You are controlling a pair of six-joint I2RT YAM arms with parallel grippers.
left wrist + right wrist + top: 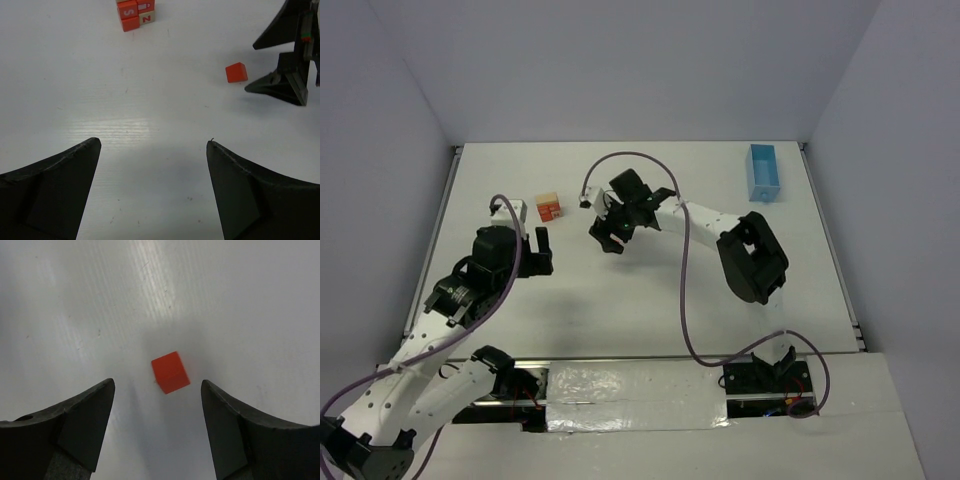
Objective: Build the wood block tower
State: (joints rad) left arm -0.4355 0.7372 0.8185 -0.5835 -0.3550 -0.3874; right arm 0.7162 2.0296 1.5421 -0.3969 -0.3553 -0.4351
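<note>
Far ahead of the left gripper (153, 143), a red-orange block (128, 10) shows a white S; the tan block (147, 18) touching it shows a red Z.

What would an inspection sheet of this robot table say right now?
Surface: white table, flat, with faint scuffs.
Job's things: a small stack of blocks, red-orange and tan, toward the far left; one loose red cube lies apart from it.
Clutter: a light-blue tray near the far right corner; what it holds cannot be told.
Grippers: the left gripper is open with nothing between its jaws. The right gripper is open, with the loose red cube just beyond its fingertips, neither jaw touching it.
Cables: purple cables loop along both arms.
Surroundings: plain pale walls on three sides.
</note>
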